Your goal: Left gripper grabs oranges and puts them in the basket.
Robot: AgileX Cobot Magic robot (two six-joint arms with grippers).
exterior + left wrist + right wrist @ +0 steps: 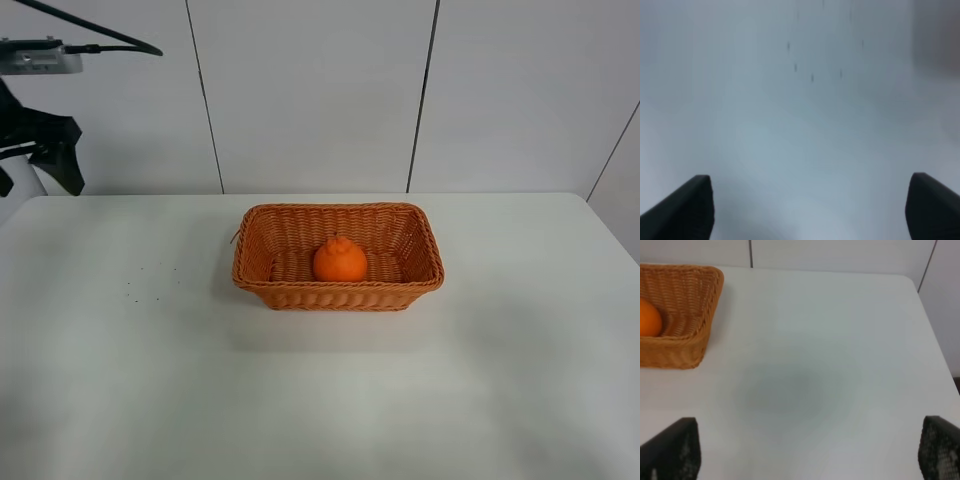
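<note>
The orange [340, 260] lies inside the wicker basket [338, 297] at the middle of the white table. It also shows in the right wrist view [649, 317], inside the basket [692, 305]. My left arm [45, 140] is raised at the far left edge, well away from the basket. My left gripper [810, 210] is open and empty above bare table. My right gripper [810, 452] is open and empty, to the right of the basket; it does not show in the exterior high view.
The white table [150, 400] has a few small dark specks [150, 282] left of the basket. A grey panelled wall [310, 90] stands behind the table. The table's right edge [935, 340] shows in the right wrist view.
</note>
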